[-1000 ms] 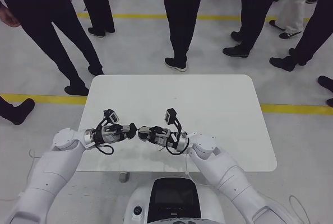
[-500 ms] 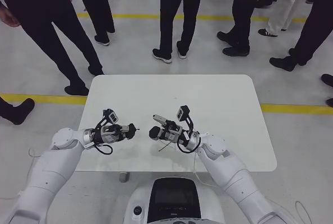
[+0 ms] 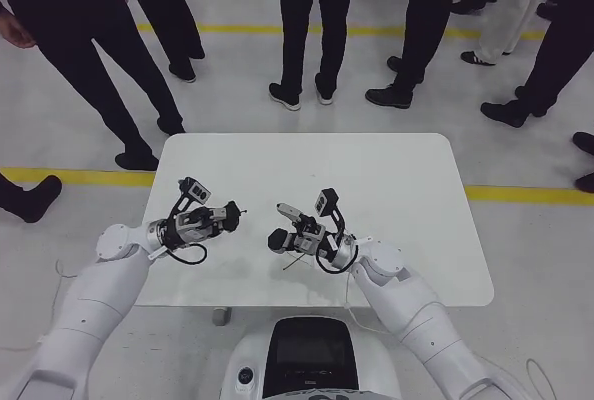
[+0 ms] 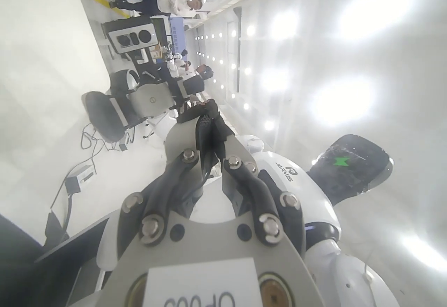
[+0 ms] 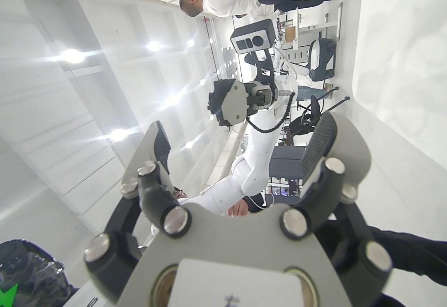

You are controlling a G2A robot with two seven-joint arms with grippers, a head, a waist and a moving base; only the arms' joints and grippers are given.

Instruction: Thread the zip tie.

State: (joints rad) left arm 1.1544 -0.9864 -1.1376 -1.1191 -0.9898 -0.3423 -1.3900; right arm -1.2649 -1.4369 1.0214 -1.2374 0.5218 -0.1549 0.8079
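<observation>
Two-part room: the top view gives a grey floor crossed by a yellow line. The wrist views give a white ceiling with rows of bright lights.
Counter: white, with rounded corners, standing across the yellow line.
Arms: both white, held over the near half of the counter, with the grippers facing each other, near but apart.
Right gripper: the fingers are spread wide, their ribbed dark pads facing each other across the gap. Its wrist view looks towards the other arm's gripper farther off.
Left gripper: the fingers are pressed together on the zip tie. From above it reads as a dark tip on the arm, while its own wrist view shows the clamp close up.
Zip tie: black, gripped in the left gripper above the counter. Its long axis runs along the fingers, and a short end stands out past the fingertips, pointing towards the right gripper. From above it is a small dark speck. Head and tail cannot be told apart.
</observation>
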